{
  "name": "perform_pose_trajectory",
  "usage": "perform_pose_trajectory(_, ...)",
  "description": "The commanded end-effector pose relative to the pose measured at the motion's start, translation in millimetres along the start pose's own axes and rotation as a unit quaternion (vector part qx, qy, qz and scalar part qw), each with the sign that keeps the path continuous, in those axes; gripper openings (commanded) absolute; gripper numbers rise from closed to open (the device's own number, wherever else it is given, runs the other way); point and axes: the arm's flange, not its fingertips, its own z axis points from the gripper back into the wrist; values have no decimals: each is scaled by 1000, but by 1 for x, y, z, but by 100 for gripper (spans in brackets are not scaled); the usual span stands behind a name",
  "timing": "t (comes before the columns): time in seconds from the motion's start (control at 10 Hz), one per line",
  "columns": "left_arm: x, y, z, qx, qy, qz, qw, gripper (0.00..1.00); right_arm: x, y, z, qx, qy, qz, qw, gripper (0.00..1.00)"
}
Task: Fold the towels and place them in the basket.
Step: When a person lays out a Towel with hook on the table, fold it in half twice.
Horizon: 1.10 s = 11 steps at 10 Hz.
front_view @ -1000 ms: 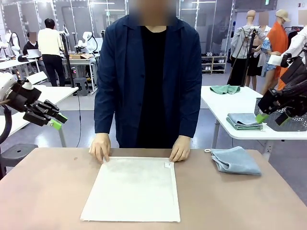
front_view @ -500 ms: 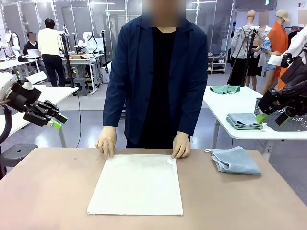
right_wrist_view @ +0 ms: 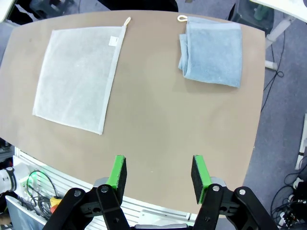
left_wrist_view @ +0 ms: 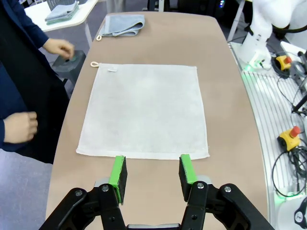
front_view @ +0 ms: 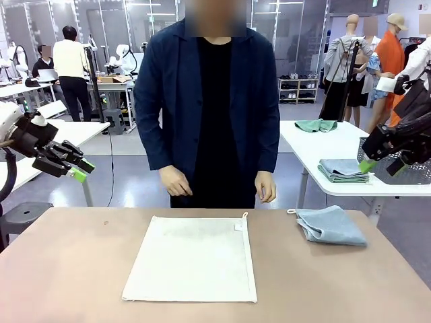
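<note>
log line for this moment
cream towel flat, unfolded | blue towel folded, beside it | left gripper open | right gripper open

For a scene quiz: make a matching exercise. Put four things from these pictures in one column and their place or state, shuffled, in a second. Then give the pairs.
1. cream towel
2. nearer blue towel
3. green towel
4. left claw

A. open, holding nothing
B. folded, on the brown table's right side
C. lying on the white table behind
D. spread flat mid-table

Pairs: 1-D, 2-B, 3-C, 4-A
</note>
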Motion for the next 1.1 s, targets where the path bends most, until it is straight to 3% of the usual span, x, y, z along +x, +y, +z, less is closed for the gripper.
perform_pose_trajectory(0.0, 27, -10, 0, 15, 41, 1, 999, 57, 7, 22, -2, -2, -9, 78, 997, 69)
perform_pose_trajectory(0.2, 73, -29, -11, 25, 96, -16, 995, 57, 20, 69, -13, -16, -6, 191, 981, 69)
perform_pose_trajectory(0.4, 119, -48, -33, 39, 164, -39, 985, 57, 30, 125, -29, -21, -18, 310, 950, 69)
perform_pose_trajectory(0.5, 143, -60, -52, 45, 214, -47, 975, 71, 29, 158, -42, -27, -10, 369, 929, 69)
perform_pose_trajectory(0.6, 160, -68, -68, 45, 250, -54, 966, 77, 27, 183, -54, -25, 10, 421, 907, 69)
perform_pose_trajectory(0.7, 171, -76, -83, 41, 277, -58, 958, 91, 23, 203, -68, -20, 27, 479, 877, 69)
perform_pose_trajectory(0.8, 176, -84, -95, 33, 304, -60, 950, 97, 17, 217, -81, -14, 45, 531, 846, 69)
perform_pose_trajectory(0.9, 178, -95, -107, 26, 329, -59, 942, 100, 7, 230, -94, -6, 75, 574, 816, 84)
perform_pose_trajectory(1.0, 176, -104, -118, 23, 347, -64, 935, 100, -1, 237, -105, -6, 89, 613, 785, 89)
